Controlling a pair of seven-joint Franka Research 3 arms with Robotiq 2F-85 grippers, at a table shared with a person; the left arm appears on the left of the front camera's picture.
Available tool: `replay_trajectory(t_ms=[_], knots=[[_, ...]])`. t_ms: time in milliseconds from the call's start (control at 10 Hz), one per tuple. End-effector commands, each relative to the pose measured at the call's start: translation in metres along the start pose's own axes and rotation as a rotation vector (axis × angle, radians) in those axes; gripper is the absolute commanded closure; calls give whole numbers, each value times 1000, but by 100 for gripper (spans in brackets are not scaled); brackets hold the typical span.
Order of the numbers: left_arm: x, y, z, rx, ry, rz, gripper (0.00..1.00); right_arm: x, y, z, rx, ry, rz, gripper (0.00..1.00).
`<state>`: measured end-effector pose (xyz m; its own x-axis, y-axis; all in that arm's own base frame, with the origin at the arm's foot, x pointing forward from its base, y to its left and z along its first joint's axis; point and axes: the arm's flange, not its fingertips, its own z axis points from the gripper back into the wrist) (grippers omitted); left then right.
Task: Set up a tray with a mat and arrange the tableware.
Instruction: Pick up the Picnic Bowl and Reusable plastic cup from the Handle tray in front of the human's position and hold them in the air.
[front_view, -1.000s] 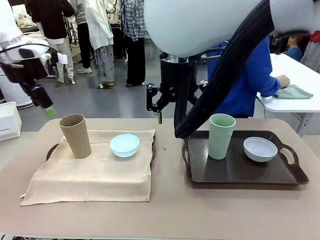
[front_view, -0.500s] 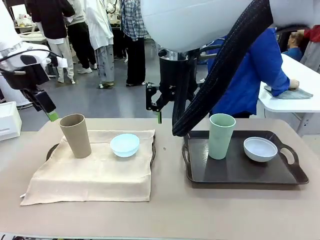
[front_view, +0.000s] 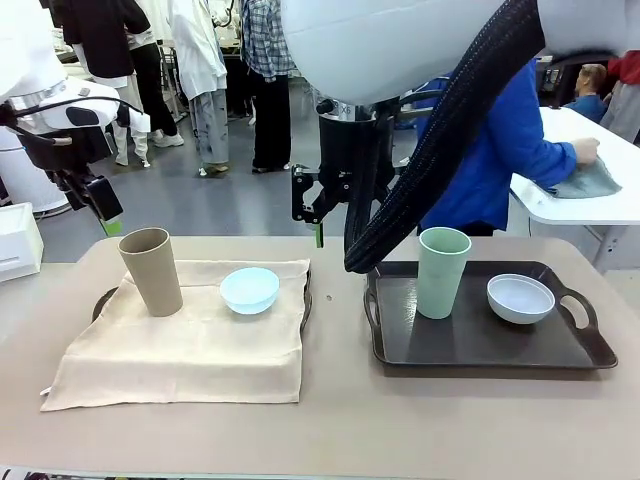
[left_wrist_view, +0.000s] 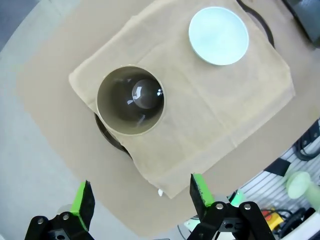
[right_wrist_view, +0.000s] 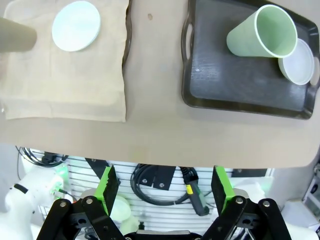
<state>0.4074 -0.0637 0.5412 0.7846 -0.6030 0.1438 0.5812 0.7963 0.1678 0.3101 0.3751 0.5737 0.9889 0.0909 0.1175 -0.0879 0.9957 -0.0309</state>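
Note:
A tan tumbler (front_view: 152, 270) and a light blue bowl (front_view: 249, 290) stand on a beige mat (front_view: 190, 345) that covers the left tray (front_view: 306, 300). The mint green tumbler (front_view: 443, 272) and white bowl (front_view: 520, 298) stand on the bare dark right tray (front_view: 480, 345). My left gripper (front_view: 105, 215) hangs open above and to the left of the tan tumbler (left_wrist_view: 131, 100), holding nothing, with the mat (left_wrist_view: 215, 105) and blue bowl (left_wrist_view: 218, 35) below my left gripper (left_wrist_view: 142, 197). My right gripper (front_view: 318, 215) hovers open high between the trays. Under my right gripper (right_wrist_view: 165, 187) lies bare table.
The round-cornered table (front_view: 340, 420) has bare room at the front and between the trays. A person in a blue top (front_view: 500, 150) leans over another white table (front_view: 600, 150) at the back right. Several people stand farther off.
My left gripper has shifted a little to the right and turned above the tan tumbler. The right arm has barely moved. The person in blue has reached farther along the rear table.

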Motion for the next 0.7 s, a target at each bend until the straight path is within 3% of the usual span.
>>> replay_trajectory(t_ms=[0,400,500,600], knots=[[-1,3,1,19,12,17,0,0,-1,-2,3,-9,3,4],[-1,1,0,-1,1,2,0,0,0,0,0,0,0,4],[-1,-15,-6,18,36,157,0,8,-16,-10,39,0,16,4],[-7,-25,-6,-48,62,252,0,13,-41,-18,86,4,30,4]])
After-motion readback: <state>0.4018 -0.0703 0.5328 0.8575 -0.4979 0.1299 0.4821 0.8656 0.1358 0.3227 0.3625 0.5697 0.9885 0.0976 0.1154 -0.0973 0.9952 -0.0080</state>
